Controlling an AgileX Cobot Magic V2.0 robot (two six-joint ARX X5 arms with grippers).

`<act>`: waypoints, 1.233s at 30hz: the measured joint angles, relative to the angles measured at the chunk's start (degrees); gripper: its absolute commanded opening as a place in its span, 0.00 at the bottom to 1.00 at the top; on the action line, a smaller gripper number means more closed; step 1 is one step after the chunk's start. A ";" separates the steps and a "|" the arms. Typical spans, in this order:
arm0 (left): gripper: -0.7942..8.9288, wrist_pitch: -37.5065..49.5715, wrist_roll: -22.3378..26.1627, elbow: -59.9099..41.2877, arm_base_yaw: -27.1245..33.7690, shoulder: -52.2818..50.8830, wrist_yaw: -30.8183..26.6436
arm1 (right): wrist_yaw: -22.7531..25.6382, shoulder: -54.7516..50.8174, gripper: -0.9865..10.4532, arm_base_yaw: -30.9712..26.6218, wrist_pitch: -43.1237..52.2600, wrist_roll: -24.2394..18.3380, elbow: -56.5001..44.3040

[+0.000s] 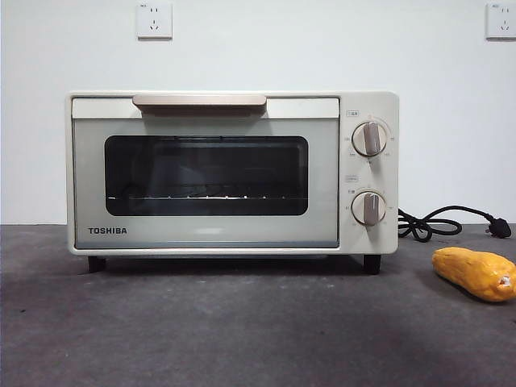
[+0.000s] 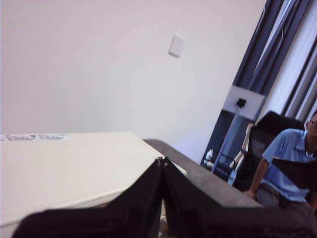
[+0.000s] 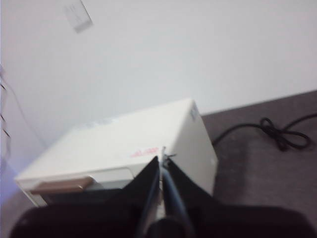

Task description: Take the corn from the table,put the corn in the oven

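The yellow-orange corn lies on the dark grey table at the right, in front of and beside the oven's right end. The cream-white TOSHIBA oven stands in the middle with its glass door closed and its handle at the top. Neither arm shows in the front view. My left gripper is shut and empty, held high above the oven's top. High up too, my right gripper is shut and empty, with the oven below it. The corn is out of both wrist views.
A black cord coils on the table behind the oven's right side and also shows as the cord in the right wrist view. Two silver knobs sit on the oven's right panel. A seated person is beyond the table edge.
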 measured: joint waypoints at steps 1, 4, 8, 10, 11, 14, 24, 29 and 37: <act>0.08 -1.88 0.74 1.90 0.00 1.57 0.02 | 0.00 1.99 0.18 0.00 -2.08 -1.62 2.27; 0.08 -8.76 3.87 8.17 0.00 6.62 0.00 | 0.07 8.66 0.24 0.00 -9.20 -6.56 9.84; 0.08 -17.22 7.63 15.74 -0.20 12.04 -0.02 | 0.07 16.87 0.26 0.00 -16.39 -10.95 18.10; 0.08 -20.85 8.81 18.71 -0.63 13.97 -0.02 | 0.70 20.28 0.26 0.00 -18.78 -12.09 20.79; 0.08 -22.38 9.44 20.09 -0.96 14.75 -0.02 | 1.18 21.99 0.26 0.00 -19.71 -12.57 21.88; 0.08 -25.57 10.97 23.30 -2.01 16.46 0.00 | 2.01 25.70 0.31 0.00 -21.16 -13.70 23.65; 0.08 -28.17 12.28 26.82 -5.62 18.40 -0.52 | 9.99 36.30 0.40 7.15 -24.44 -15.45 24.13; 0.08 -28.33 12.37 26.88 -6.40 18.40 -0.57 | 18.58 42.99 0.40 12.96 -25.70 -16.48 24.15; 0.08 -29.20 12.39 26.88 -6.40 18.40 -0.63 | 21.66 54.38 0.40 15.76 -26.82 -17.75 24.15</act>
